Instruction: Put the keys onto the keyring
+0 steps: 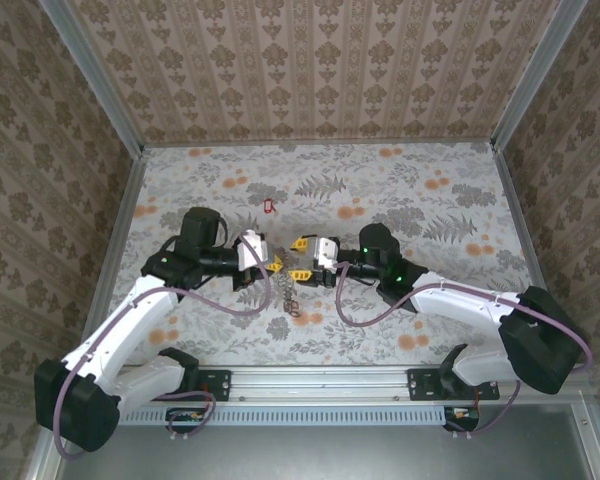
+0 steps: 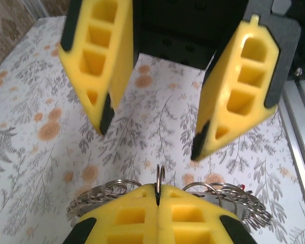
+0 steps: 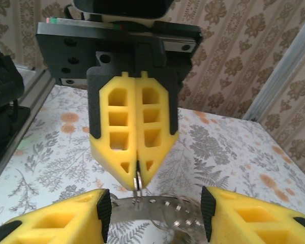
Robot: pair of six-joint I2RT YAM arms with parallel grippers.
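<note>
The left gripper has its two yellow fingers pressed together, pinching one thin metal loop of the keyring at their tips. The rest of the keyring, a bunch of metal loops and one short chain, trails toward the near edge of the table. One red-headed key lies beyond this gripper, well apart. The right gripper faces it, fingers spread wide, gripping nothing, the keyring between its tips.
</note>
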